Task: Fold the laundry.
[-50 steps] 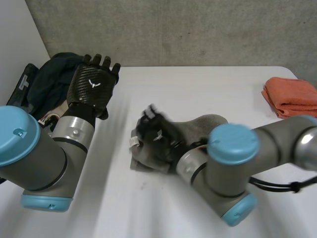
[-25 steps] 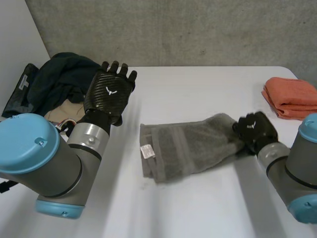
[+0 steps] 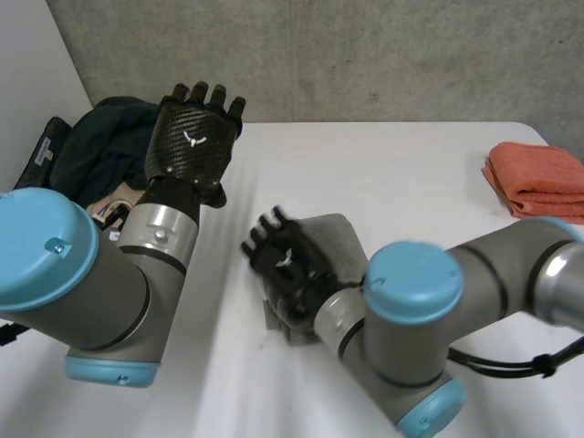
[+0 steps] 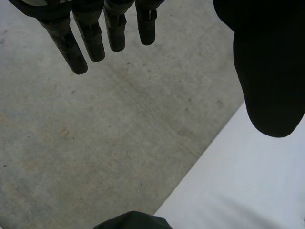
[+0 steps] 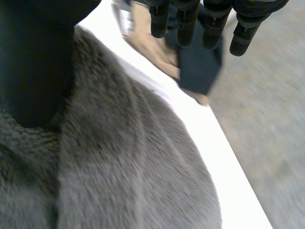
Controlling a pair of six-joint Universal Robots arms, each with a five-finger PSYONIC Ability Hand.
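- I find the grey towel (image 3: pixel 336 235) near the middle of the bench (image 3: pixel 411 164). It is doubled into a short, thick bundle and lies partly under the right hand.
- The right hand (image 3: pixel 285 263) rests over the towel end nearest the dark heap of clothes (image 3: pixel 91 146). Its fingers (image 5: pixel 187 24) are straight and released, reaching past the towel's edge. It grips nothing.
- The left hand (image 3: pixel 193 139) is raised clear of the bench beside the heap. Its fingers (image 4: pixel 93 43) are straight and it holds nothing.
- A folded orange cloth (image 3: pixel 538 178) lies at the far corner, well apart.
- Judgement: the step in hand looks like setting the fold just laid.
- To do it well, I would keep the right palm flat and press along the crease, checking that the edges line up before lifting.
- I would bring the left hand down to pin the opposite end, so the bundle does not drag.
- Risk: the thick pile may spring open, so I would lift the hand straight up, not sideways.
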